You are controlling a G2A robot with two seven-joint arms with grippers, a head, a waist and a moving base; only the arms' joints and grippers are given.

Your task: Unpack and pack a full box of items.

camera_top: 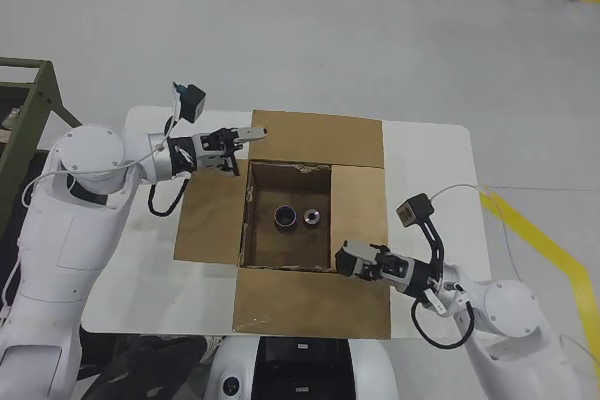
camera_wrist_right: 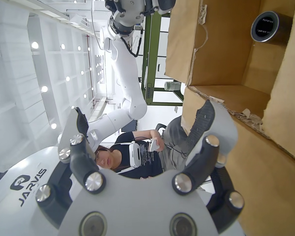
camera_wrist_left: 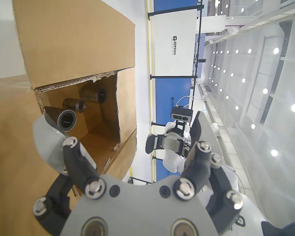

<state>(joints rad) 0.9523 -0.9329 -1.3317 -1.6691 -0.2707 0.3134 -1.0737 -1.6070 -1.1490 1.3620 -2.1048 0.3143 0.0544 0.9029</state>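
Centrally in the top view, an open cardboard box sits on a white desk with its four flaps spread out flat. On the box floor, near the middle of the frame, stand a large metal sleeve and, just beside it to the right, a smaller metal sleeve. Both are upright with the hollow bore facing up. The left wrist view adds a third sleeve farther along the same row. The left end effector hovers at the upper left corner of the box opening, its fingers spread and empty. The right end effector hovers at the lower right corner of the opening, also spread wide with nothing between its fingers. The sleeves look like solid steel: probably heavy for their size, rigid, not fragile, and smooth enough to slip. A sound hold would likely be across the outer wall just under the top rim, squeezed squarely, or with one finger inside the bore and one outside. The box walls look deep, so a straight descent from above seems needed.
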